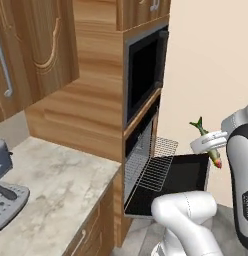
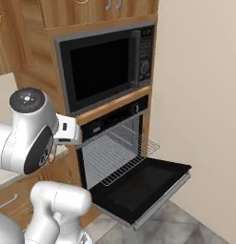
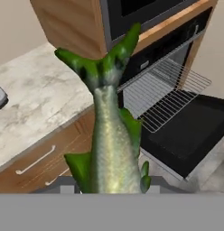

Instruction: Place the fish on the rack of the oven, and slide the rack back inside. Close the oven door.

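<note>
Green fish point(image 3: 113, 140) in gripper point(image 1: 210, 145), rack point(image 3: 165, 92) out, oven door point(image 2: 141, 186) open

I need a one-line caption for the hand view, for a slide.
Slender olive-green fish held tail-up before the pulled-out silver wire rack and the open black glass oven door.

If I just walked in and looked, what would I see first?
A green fish held up in the air by the robot's gripper, tail pointing up, off to the side of the oven. Next, the big black oven door hanging wide open and flat, with the silver rack pulled halfway out above it.
</note>
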